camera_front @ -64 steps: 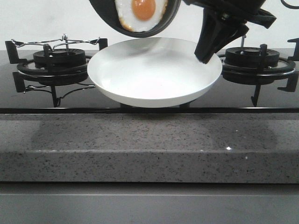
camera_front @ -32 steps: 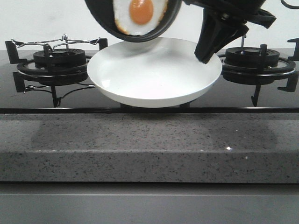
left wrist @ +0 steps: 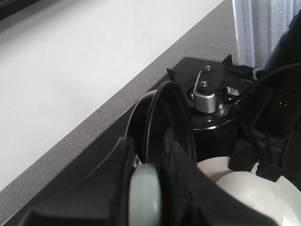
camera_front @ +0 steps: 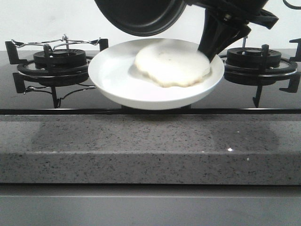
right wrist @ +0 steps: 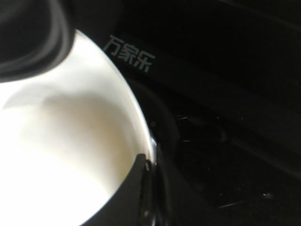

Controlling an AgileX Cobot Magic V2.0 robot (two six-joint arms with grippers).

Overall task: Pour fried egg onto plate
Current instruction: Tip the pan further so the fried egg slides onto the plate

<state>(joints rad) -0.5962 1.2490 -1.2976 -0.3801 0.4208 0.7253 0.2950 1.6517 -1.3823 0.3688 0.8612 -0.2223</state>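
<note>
The fried egg [camera_front: 172,64] lies pale side up on the right half of the white plate [camera_front: 113,70], between the two burners. The black pan [camera_front: 141,16] hangs tilted above the plate's far left side, and no egg shows in it. In the left wrist view my left gripper [left wrist: 150,157] is shut on the pan's pale handle [left wrist: 146,195], with the pan [left wrist: 164,113] edge-on ahead. My right gripper [camera_front: 212,49] is shut on the plate's right rim. In the right wrist view it [right wrist: 149,165] pinches that rim of the plate [right wrist: 127,101].
A gas burner with a black grate [camera_front: 59,61] stands left of the plate and another [camera_front: 256,61] stands right. The glossy black hob [camera_front: 42,101] ends at a grey speckled counter edge [camera_front: 150,150]. The right arm [left wrist: 277,117] crosses near the pan.
The egg has slid out of the pan and landed flipped on the plate. The pan has tilted further. The right gripper has stayed on the plate's rim.
</note>
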